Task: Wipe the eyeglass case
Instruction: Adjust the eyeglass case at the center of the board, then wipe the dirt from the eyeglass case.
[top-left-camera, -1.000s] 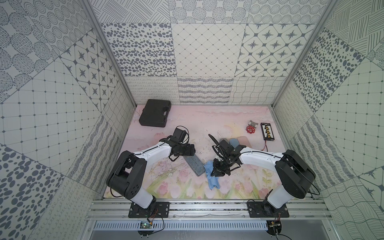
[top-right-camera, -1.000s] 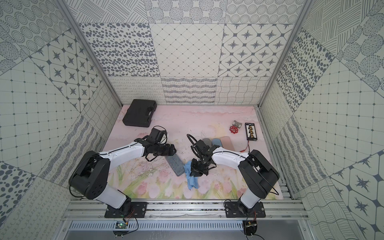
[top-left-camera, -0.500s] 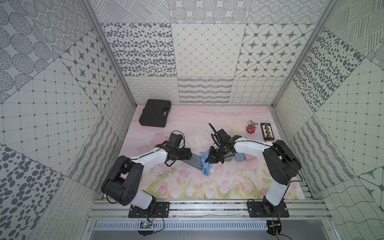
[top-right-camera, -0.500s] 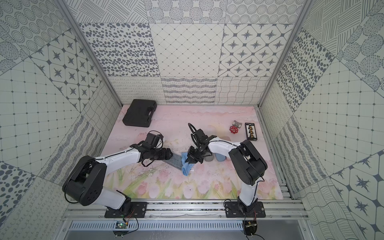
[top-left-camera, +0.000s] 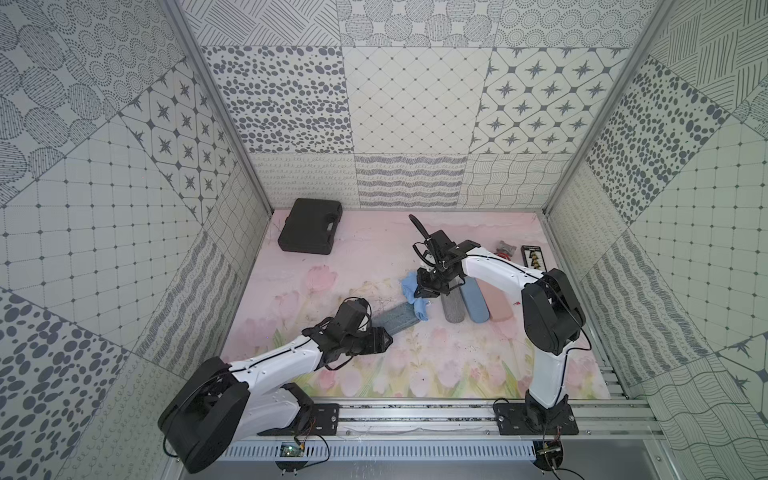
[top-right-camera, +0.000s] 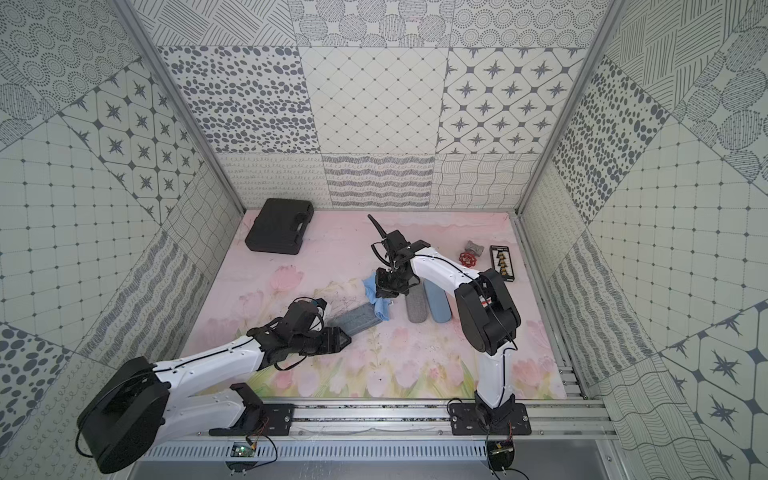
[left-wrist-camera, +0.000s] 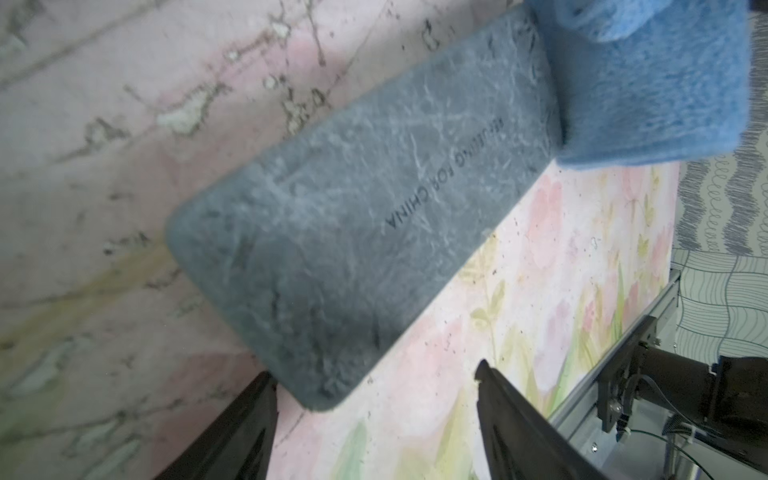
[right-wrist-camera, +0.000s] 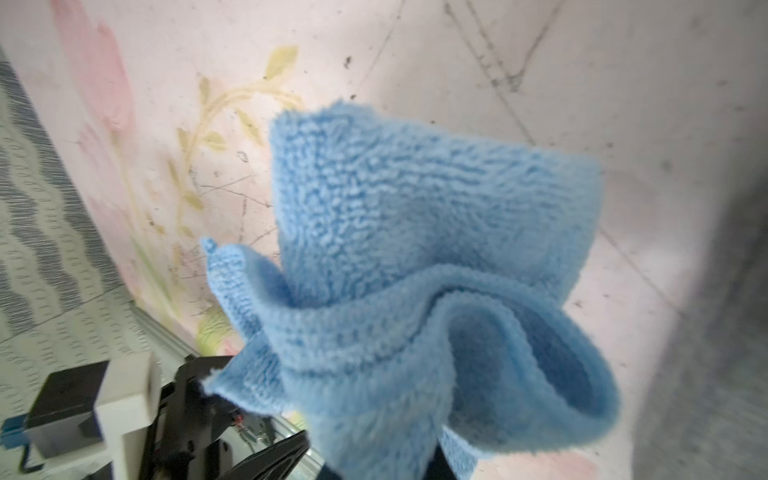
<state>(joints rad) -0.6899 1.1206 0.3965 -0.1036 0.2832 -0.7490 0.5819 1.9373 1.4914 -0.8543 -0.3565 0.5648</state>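
Both arms have shifted: the right gripper (top-left-camera: 427, 286), clamped on the blue cloth (top-left-camera: 409, 289), has drawn back toward the far edge. The cloth now drapes over the far end of the grey eyeglass case (top-left-camera: 392, 319). The left gripper (top-left-camera: 386, 338) has backed toward the front edge, its fingers apart just off the case's near end. The case lies flat near the middle of the pink floral mat (top-left-camera: 457, 365). A black toolbox (top-left-camera: 309, 226) sits in the far left corner, and patterned tile walls enclose the surface.
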